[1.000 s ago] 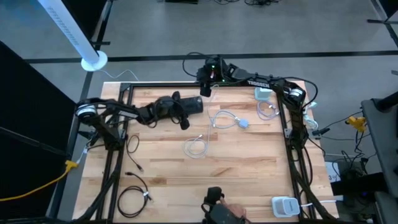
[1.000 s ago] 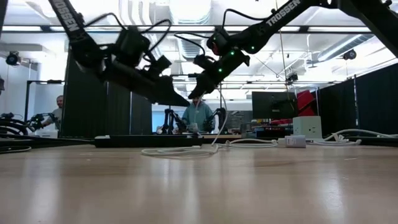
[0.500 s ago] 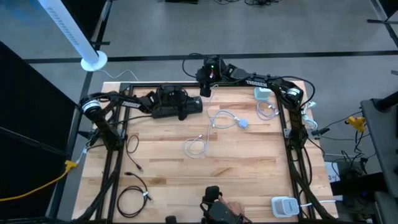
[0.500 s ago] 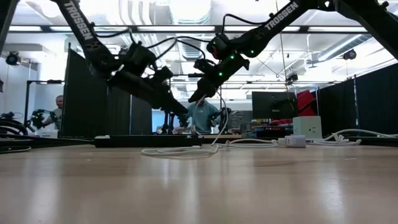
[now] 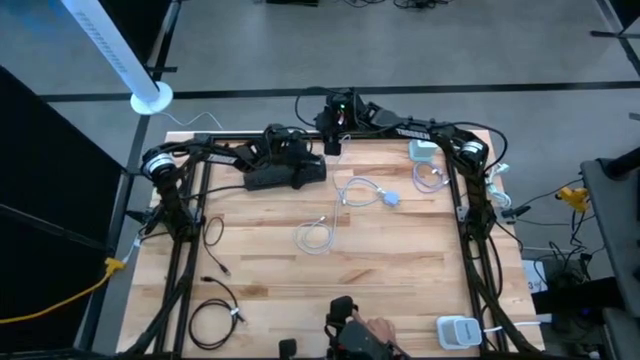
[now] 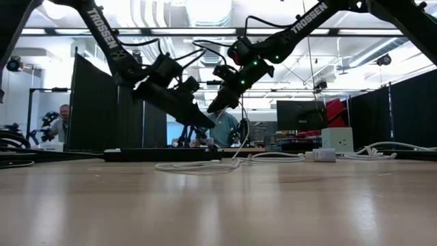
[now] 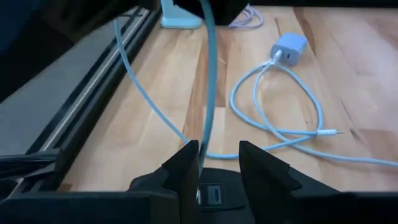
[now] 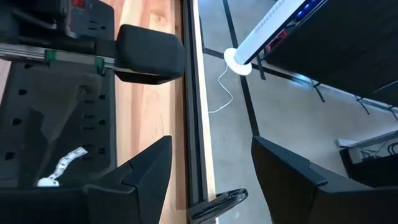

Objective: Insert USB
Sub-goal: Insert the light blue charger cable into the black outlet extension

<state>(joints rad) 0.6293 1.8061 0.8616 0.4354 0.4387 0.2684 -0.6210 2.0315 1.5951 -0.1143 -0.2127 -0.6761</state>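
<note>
The white cable (image 5: 318,236) lies looped mid-bench, its charger (image 5: 392,200) toward the right edge. One strand rises to the far edge, where my left gripper (image 7: 219,149) hovers over the black power strip (image 5: 285,177), jaws narrow, with the strand brushing one finger, unpinched. My right gripper (image 8: 211,155) waits beyond, jaws apart on nothing I can see. I judge that the loose strand may slip aside or snag, and the plug may miss the port (image 7: 214,194).
</note>
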